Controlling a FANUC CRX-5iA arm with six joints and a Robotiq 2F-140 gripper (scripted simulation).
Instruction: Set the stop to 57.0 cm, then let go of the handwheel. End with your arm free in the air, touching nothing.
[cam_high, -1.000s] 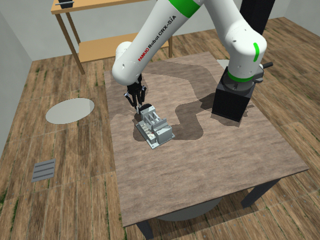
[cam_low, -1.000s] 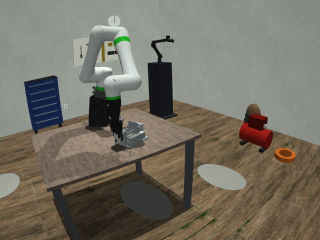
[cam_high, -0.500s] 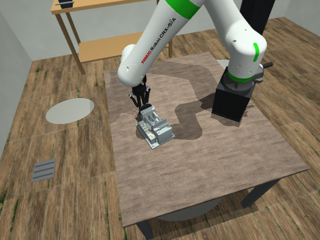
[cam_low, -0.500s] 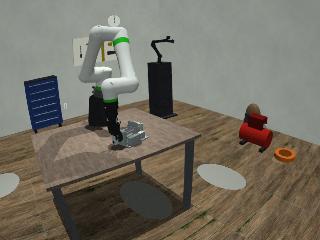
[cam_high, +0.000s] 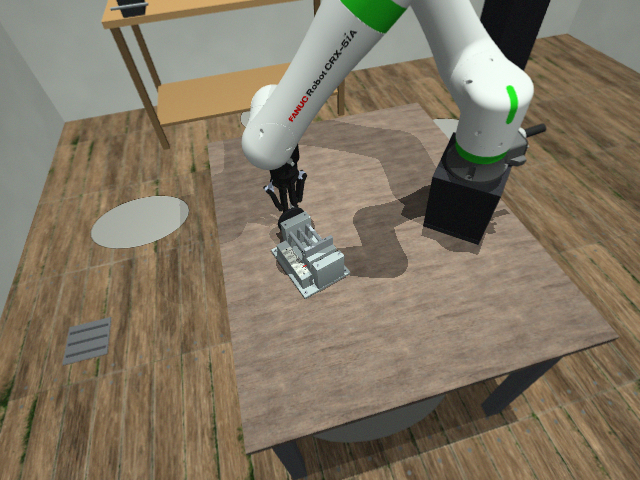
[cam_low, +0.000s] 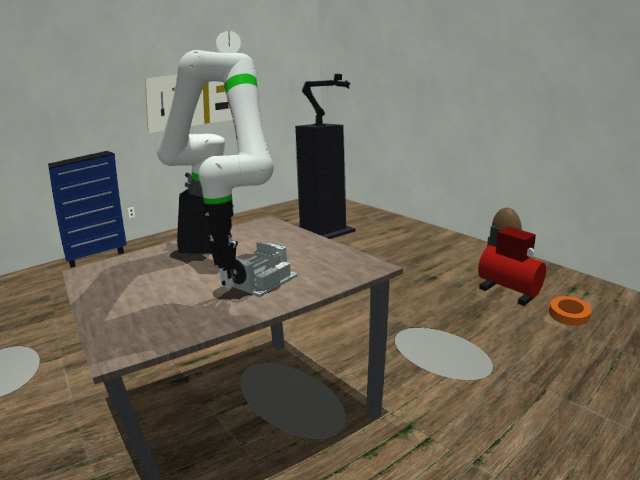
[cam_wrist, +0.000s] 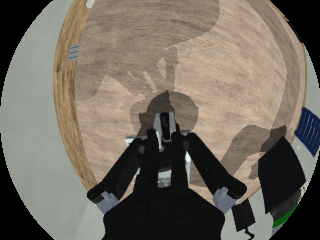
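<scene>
Left of the table's (cam_high: 413, 330) middle, seen from above, the black handwheel (cam_high: 290, 215) caps the grey stop fixture (cam_high: 310, 258); the hand (cam_high: 285, 205) is pinching its handle. Rigid and small, it likely turns stiffly, best held by that handle. Beyond: wood floor, blue drawer cabinet (cam_low: 87, 204), red compressor (cam_low: 511, 268).

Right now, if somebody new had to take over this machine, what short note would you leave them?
Tool: shut on the handwheel, the dark disc at the end of the grey stop fixture.
Fixture: on the table, near the side away from the arm's black pedestal.
Done: handwheel gripped.
Left: the scale is too small to read, so check for 57.0 cm, finish turning if needed, then open the tool and back away.
</scene>
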